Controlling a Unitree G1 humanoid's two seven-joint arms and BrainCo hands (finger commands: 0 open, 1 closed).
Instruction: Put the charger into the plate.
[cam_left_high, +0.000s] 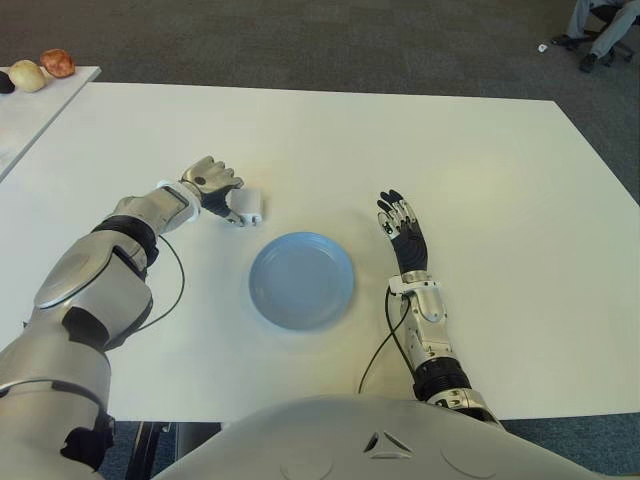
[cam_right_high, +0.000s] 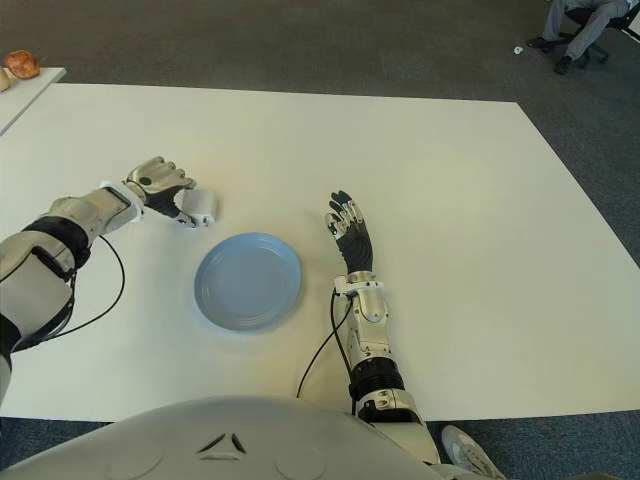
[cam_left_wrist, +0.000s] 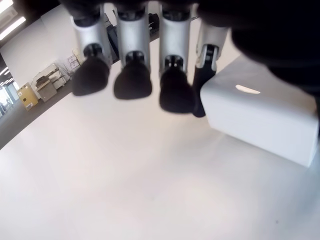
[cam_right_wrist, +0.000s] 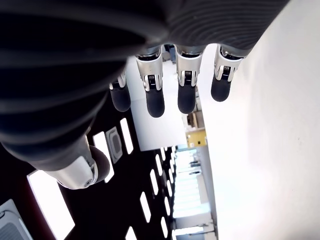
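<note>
The charger (cam_left_high: 247, 207), a small white block, stands on the white table (cam_left_high: 480, 160) just up and left of the round blue plate (cam_left_high: 301, 279). My left hand (cam_left_high: 215, 183) is against its left side with fingers curled. In the left wrist view the charger (cam_left_wrist: 260, 115) sits between the thumb and one dark fingertip (cam_left_wrist: 201, 95) that touches it, and its underside looks to be on the table. The plate holds nothing. My right hand (cam_left_high: 403, 228) shows just right of the plate, fingers straight and spread, holding nothing.
A second white table (cam_left_high: 30, 110) at the far left carries a few round objects (cam_left_high: 40, 70). A seated person's legs (cam_left_high: 600, 30) show at the far right on the dark carpet. A cable runs along each forearm.
</note>
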